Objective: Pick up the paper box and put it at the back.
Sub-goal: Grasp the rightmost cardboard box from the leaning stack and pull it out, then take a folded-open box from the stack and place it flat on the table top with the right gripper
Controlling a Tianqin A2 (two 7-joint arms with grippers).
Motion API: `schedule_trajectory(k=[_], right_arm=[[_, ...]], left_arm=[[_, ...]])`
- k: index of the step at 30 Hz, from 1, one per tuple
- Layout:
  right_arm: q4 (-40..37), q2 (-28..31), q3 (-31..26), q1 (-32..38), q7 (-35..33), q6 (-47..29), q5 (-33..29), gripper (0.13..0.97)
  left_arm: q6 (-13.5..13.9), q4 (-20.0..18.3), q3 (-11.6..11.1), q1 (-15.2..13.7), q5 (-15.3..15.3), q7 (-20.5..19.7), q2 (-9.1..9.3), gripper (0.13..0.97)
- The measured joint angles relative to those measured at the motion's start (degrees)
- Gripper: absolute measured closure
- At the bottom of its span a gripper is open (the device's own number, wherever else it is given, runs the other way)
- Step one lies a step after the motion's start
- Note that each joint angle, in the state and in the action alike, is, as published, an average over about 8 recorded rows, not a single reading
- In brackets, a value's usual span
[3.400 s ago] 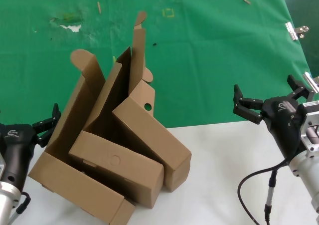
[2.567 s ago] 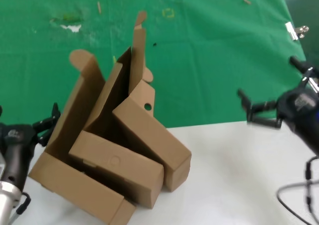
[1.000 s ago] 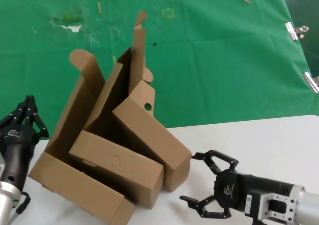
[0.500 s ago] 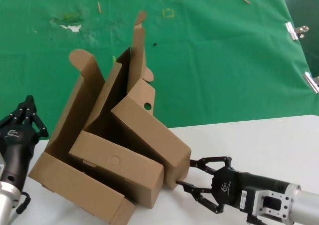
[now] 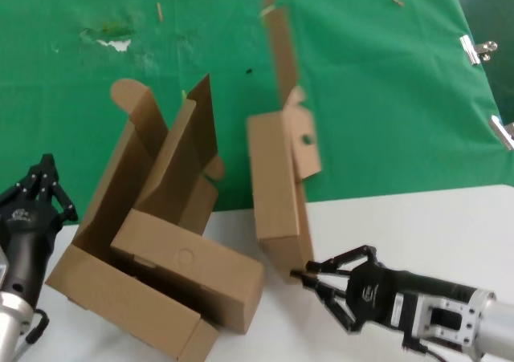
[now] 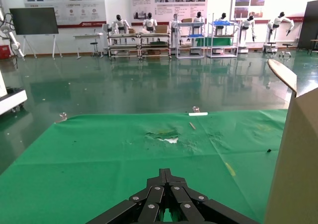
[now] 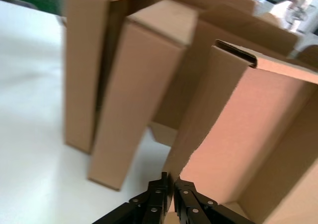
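The paper box (image 5: 275, 177) stands nearly upright on its end at the seam between white table and green cloth. Its small round hole (image 5: 306, 140) faces right and its lid (image 5: 279, 45) points up. My right gripper (image 5: 303, 275) comes in low from the right and is shut on the box's bottom edge. In the right wrist view the fingertips (image 7: 171, 180) pinch a thin cardboard wall of the box (image 7: 243, 119). My left gripper (image 5: 44, 187) is shut and empty at the far left; it also shows in the left wrist view (image 6: 166, 173). The green cloth (image 5: 385, 81) lies behind.
The long carton with a circle outline (image 5: 189, 270) and the tall carton with a rounded flap (image 5: 128, 157) lean together at the left. Their flap edge shows in the left wrist view (image 6: 295, 154). The white tabletop (image 5: 426, 225) is in front. Metal clips (image 5: 476, 49) hold the cloth's right edge.
My right gripper swung down from the far right to the box's bottom corner and shut on it. The box has swung upright and to the right, off the pile. The left arm is still.
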Motion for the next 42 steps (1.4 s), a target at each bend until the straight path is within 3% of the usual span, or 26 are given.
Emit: schedule_trajectory(k=[4,9,17,22,32,37,42], right_arm=[[4.6,0.75,0.72,-1.55,7.22,3.74,-4.34,0.922],[11.22,0.37,4.84,-2.22,18.78,6.39,-14.6,0.942],[18.26,-1.0,10.05,2.83,37.15,-1.17,-36.21,0.957],[18.11,0.81,4.08,10.5,48.9,-9.69,-48.84,0.957],[12.43,3.72,-17.19,27.37,71.8,-24.76,-74.08,0.957],[9.8,0.18,-19.58,30.24,74.74,-30.15,-84.8,0.957],[7.58,-4.18,-17.96,30.43,72.62,-32.55,-90.56,0.957]], left_arm=[[0.0,0.0,0.0,0.0,0.0,0.01,0.0,0.957],[0.0,0.0,0.0,0.0,0.0,0.01,0.0,0.957],[0.0,0.0,0.0,0.0,0.0,0.01,0.0,0.957],[0.0,0.0,0.0,0.0,-0.01,0.01,0.0,0.957],[0.0,0.0,0.0,0.0,-0.01,0.01,0.0,0.957],[0.0,0.0,0.0,0.0,-0.01,0.01,0.0,0.957],[0.0,0.0,0.0,0.0,-0.01,0.01,0.0,0.957]])
